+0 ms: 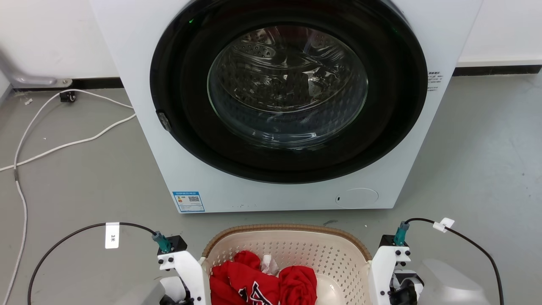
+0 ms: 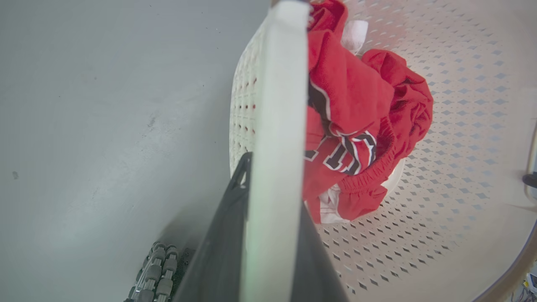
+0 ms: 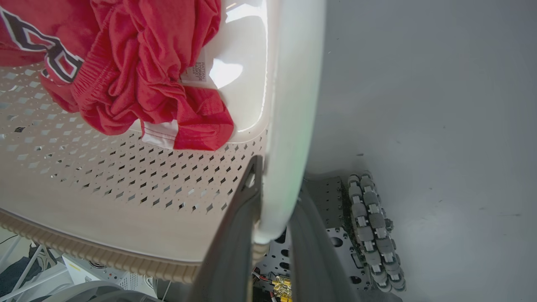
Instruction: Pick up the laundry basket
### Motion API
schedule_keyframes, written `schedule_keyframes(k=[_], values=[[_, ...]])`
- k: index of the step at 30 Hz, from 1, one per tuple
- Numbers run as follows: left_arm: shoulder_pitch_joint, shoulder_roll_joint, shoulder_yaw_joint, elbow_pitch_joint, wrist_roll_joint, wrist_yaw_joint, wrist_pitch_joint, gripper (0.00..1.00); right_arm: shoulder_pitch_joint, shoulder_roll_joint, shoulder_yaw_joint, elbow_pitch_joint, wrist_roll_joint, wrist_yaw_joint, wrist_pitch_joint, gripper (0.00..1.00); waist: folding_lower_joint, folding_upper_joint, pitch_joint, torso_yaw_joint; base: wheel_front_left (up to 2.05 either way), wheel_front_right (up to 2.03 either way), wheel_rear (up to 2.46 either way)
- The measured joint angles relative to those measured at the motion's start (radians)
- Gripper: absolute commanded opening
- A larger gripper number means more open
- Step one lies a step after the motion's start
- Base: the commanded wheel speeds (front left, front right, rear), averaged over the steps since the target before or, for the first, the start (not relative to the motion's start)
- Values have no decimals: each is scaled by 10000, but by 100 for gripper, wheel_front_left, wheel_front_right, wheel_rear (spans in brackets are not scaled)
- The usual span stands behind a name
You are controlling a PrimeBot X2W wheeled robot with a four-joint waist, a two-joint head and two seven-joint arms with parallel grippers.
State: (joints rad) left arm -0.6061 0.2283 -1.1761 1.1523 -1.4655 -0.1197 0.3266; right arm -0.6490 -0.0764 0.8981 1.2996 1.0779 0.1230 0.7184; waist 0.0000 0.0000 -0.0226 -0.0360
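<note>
The cream laundry basket with perforated walls and a brown woven-look rim sits low in the head view, in front of the washing machine. Red clothes with dark lettering lie inside it. My left gripper is shut on the basket's white left handle, one dark finger on each side of it. My right gripper is likewise shut on the white right handle. In the head view the two white wrists flank the basket. Whether the basket touches the floor I cannot tell.
A white front-loading washing machine, door shut, stands right behind the basket. White cables trail over the grey floor at the left. My base's roller wheels are close under the handles.
</note>
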Motion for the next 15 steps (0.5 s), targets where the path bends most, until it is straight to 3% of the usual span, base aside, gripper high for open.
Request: schedule_keyframes(k=[15], values=[[0,19,-61,-12,-59,0,-44,0,10,-2,15,0,79,0,36,0,0,0,13,-5,0,0,0]])
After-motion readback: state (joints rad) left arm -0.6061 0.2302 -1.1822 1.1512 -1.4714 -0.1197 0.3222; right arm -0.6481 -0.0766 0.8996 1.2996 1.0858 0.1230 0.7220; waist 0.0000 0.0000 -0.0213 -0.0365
